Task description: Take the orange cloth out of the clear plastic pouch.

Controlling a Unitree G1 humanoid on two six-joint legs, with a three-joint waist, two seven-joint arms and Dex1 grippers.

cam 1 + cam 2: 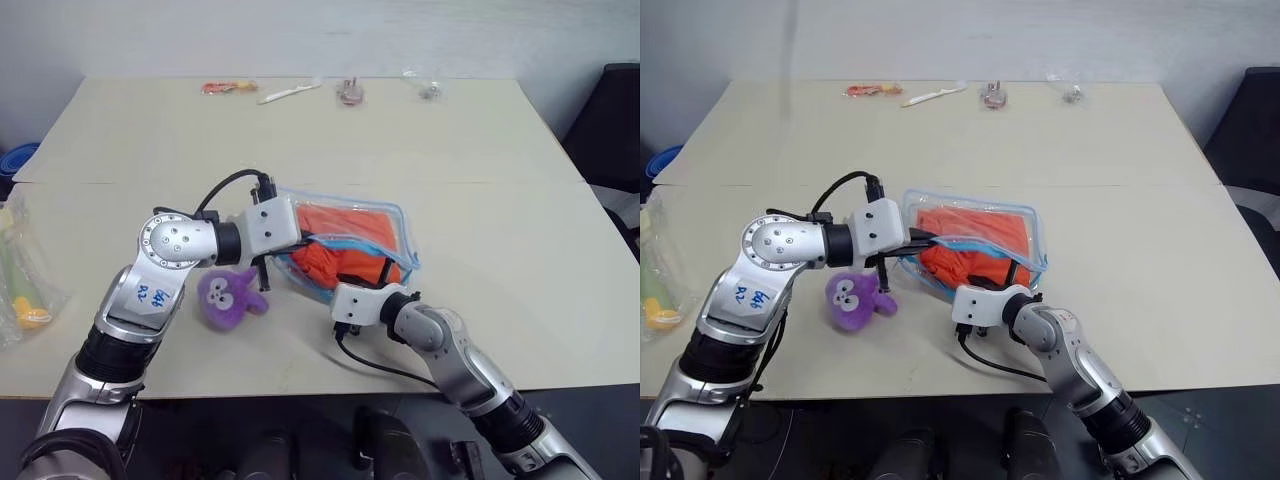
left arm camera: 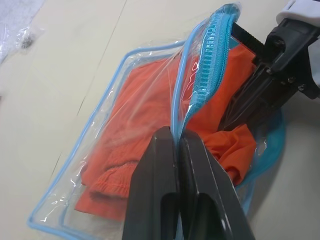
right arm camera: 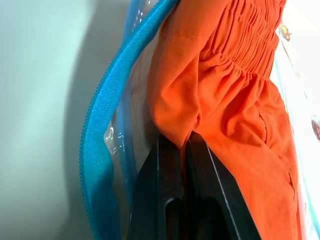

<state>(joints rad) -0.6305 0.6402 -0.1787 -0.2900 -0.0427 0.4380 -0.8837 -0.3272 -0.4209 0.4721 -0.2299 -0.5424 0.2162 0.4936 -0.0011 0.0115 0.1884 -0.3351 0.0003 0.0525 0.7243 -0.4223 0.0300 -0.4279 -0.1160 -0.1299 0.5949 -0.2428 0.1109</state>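
Left eye view has the pale surface [image 1: 480, 130] across most of the frame, and the pouch [image 1: 398, 222] lies at its centre with the cloth [image 1: 345, 225] still inside, bunched toward the open mouth. My left gripper [image 2: 181, 145] comes in from the centre left, its jaws clenched on the pouch's blue zipper edge, lifting that lip. My right gripper [image 3: 183, 145] reaches in from the lower centre, jaws clenched on a fold of the cloth at the mouth. At centre left, just below my left wrist, sits a purple plush [image 1: 228, 297]. Along the upper edge lie a few small items [image 1: 288, 93], well apart from the pouch.
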